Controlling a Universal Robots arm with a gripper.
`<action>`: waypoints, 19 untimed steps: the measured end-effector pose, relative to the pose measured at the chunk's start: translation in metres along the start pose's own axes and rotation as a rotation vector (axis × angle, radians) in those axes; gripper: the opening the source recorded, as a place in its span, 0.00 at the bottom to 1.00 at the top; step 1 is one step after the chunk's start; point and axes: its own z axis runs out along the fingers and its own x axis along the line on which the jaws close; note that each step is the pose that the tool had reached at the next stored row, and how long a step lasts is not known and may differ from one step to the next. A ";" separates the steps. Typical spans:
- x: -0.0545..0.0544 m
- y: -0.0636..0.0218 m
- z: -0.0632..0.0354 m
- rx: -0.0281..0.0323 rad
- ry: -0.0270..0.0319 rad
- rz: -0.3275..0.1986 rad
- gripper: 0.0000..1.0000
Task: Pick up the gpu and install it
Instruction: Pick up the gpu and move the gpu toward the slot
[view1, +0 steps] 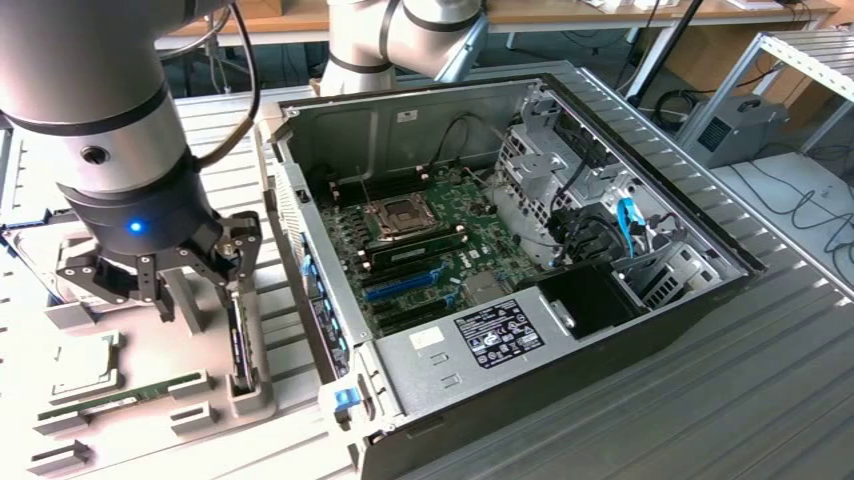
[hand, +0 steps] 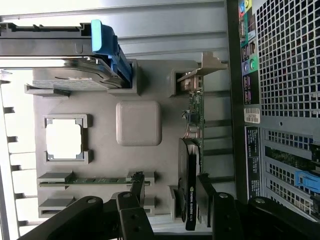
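The gpu (hand: 192, 165) stands on edge in a slot of the grey parts holder (hand: 110, 100). It is a thin black card with a green board and a silver bracket (hand: 210, 65) at one end. My gripper (hand: 171, 192) is open just above it. Its fingers (hand: 136, 190) straddle the card's black end, which sits close to one finger and apart from the other. In the exterior view the gripper (view1: 200, 290) hangs over the holder at the exterior view's left, with the gpu (view1: 240, 345) below it. The open computer case (view1: 641, 150) lies beside it, showing the motherboard (view1: 427, 230) and blue slots (view1: 400, 285).
The holder also carries a hard drive in a blue caddy (hand: 75, 70), a processor (hand: 65, 139), a green memory stick (hand: 95, 179) and a raised grey pad (hand: 138, 122). The case's rear panel (hand: 280, 100) runs close alongside the gpu. Cables and drive cages (view1: 587, 220) crowd the case's far side.
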 end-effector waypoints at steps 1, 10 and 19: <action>0.000 0.0000 0.0003 0.0006 0.0000 0.000 0.54; -0.001 0.0000 0.0044 0.0031 -0.0002 0.000 0.54; -0.001 0.0000 0.0110 0.0061 -0.0004 0.000 0.54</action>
